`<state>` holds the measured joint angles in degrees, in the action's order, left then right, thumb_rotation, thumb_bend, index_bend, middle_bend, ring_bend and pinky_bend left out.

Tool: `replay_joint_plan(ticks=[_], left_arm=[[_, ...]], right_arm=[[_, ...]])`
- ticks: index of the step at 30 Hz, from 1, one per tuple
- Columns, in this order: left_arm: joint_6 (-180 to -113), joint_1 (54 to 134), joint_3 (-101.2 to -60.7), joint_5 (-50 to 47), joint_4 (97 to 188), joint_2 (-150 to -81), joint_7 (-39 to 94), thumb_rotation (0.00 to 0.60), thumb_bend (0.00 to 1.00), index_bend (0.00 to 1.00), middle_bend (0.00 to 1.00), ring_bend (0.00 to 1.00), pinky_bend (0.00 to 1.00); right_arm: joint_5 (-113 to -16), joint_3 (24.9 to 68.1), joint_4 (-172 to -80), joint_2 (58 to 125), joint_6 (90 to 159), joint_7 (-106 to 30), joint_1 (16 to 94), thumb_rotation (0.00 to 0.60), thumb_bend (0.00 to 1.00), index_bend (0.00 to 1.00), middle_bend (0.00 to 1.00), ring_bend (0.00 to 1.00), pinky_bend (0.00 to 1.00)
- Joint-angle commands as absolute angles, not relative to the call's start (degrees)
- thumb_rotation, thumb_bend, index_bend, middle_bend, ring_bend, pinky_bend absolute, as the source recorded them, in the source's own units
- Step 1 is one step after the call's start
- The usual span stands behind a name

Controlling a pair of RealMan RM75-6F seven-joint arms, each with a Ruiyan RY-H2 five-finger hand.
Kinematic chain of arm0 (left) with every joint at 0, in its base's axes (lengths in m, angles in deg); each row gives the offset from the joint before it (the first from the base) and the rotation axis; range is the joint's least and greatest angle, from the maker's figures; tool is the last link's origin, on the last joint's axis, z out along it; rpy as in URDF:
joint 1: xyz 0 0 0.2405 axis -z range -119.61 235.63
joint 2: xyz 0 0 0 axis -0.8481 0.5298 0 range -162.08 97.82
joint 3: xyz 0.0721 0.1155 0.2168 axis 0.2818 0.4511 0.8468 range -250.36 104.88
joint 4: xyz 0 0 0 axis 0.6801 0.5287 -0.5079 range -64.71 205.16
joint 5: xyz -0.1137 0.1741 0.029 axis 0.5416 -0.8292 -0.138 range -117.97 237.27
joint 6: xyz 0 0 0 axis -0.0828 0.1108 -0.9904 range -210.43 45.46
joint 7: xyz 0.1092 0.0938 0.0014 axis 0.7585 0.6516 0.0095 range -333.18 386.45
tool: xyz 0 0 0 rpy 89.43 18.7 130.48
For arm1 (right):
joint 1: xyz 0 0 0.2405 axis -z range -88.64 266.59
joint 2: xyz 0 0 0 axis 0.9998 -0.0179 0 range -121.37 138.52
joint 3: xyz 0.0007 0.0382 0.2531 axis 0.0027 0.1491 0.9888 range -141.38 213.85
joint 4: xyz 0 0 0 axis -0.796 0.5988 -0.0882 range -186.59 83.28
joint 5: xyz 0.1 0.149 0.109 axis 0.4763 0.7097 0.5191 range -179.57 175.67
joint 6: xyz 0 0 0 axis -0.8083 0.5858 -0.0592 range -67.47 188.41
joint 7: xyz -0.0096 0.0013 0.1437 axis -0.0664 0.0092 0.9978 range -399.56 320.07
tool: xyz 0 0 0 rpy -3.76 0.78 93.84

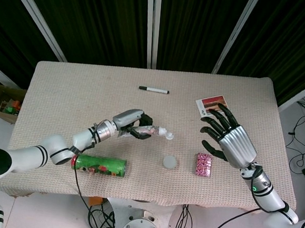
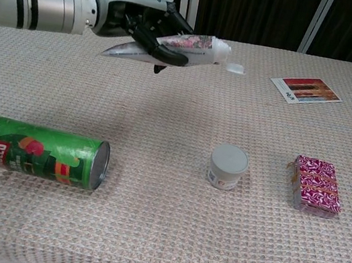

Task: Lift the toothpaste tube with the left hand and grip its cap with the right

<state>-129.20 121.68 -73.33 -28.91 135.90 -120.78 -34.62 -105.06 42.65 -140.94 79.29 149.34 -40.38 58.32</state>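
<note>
My left hand [image 1: 132,124] [image 2: 135,21] grips the toothpaste tube [image 1: 147,130] [image 2: 177,46] around its middle and holds it roughly level above the table, nozzle end pointing right. Just past that end is a small white piece [image 1: 170,136] [image 2: 237,68] that looks like the cap, open but still joined to the tube. My right hand [image 1: 229,140] hovers well to the right with fingers spread and nothing in it. The chest view shows only a bit of it at the top right corner.
A green chips can [image 1: 100,166] [image 2: 29,150] lies at the front left. A small white jar [image 1: 169,161] [image 2: 228,166] and a pink patterned packet [image 1: 204,164] [image 2: 316,185] sit at the front. A marker [image 1: 153,90] and a picture card [image 1: 212,104] [image 2: 305,89] lie further back.
</note>
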Motion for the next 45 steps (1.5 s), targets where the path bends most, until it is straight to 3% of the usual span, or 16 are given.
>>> replay_joint_plan(ticks=[1,8,14,17,20,24,29,33,37,42,45], left_arm=[[-125.74,121.70,-74.57,-25.68,130.57,-125.65,-30.70,0.525,0.86,0.71,0.70,0.53,0.47],[-123.76,121.30,-76.75,-21.66,117.69,-135.12,-17.84,0.529,0.86,0.71,0.66,0.45,0.39],[-122.89,120.97,-77.30,-20.27,107.74,-141.23,-6.11,0.552,0.86,0.71,0.65,0.43,0.38],[-122.43,120.87,-77.53,-19.85,104.25,-143.25,-0.76,0.535,0.86,0.68,0.62,0.41,0.38],[-121.50,120.72,-78.06,-19.26,103.48,-143.93,2.35,0.488,0.86,0.60,0.54,0.34,0.36],[-120.12,120.65,-78.57,-18.75,104.39,-143.55,4.32,0.435,0.83,0.37,0.38,0.23,0.32],[-121.48,119.94,-80.04,-18.08,107.11,-142.12,6.29,0.346,0.72,0.16,0.20,0.15,0.26],[-126.09,117.83,-81.64,-17.62,113.12,-137.97,7.75,0.310,0.55,0.11,0.19,0.14,0.25],[-132.17,113.04,-83.37,-15.89,126.58,-127.14,12.10,0.303,0.51,0.11,0.19,0.14,0.23],[-139.70,104.62,-83.87,-11.02,143.07,-112.57,21.61,0.405,0.49,0.13,0.20,0.14,0.22],[-145.47,98.74,-83.02,-7.85,149.38,-106.17,27.47,0.418,0.47,0.14,0.20,0.14,0.21]], right_arm=[[-104.72,42.52,-140.51,79.18,150.03,-40.07,59.16,0.600,0.29,0.46,0.32,0.14,0.11],[-104.37,42.57,-140.13,79.01,150.72,-39.60,60.38,0.600,0.29,0.46,0.32,0.14,0.11],[-104.17,42.68,-139.82,79.11,150.94,-39.09,61.06,0.600,0.29,0.46,0.32,0.14,0.11],[-104.12,42.75,-139.71,79.24,150.95,-38.87,61.28,0.600,0.29,0.46,0.32,0.14,0.11],[-104.15,42.78,-139.60,79.33,150.89,-38.70,61.46,0.600,0.29,0.46,0.32,0.14,0.11],[-104.03,42.85,-139.38,79.46,150.73,-38.34,61.62,0.600,0.29,0.46,0.32,0.14,0.11],[-103.99,43.01,-139.29,79.43,150.90,-38.03,61.95,0.600,0.29,0.46,0.32,0.14,0.11],[-103.55,43.06,-139.24,78.72,151.33,-38.01,62.72,0.600,0.29,0.46,0.32,0.14,0.11],[-101.73,42.84,-139.36,76.59,151.24,-37.49,64.28,0.600,0.29,0.45,0.32,0.14,0.11],[-97.74,42.15,-140.01,73.07,150.39,-36.18,67.10,0.600,0.29,0.44,0.30,0.14,0.12],[-94.30,41.02,-140.60,70.60,148.00,-34.93,68.96,0.600,0.29,0.39,0.29,0.14,0.16]])
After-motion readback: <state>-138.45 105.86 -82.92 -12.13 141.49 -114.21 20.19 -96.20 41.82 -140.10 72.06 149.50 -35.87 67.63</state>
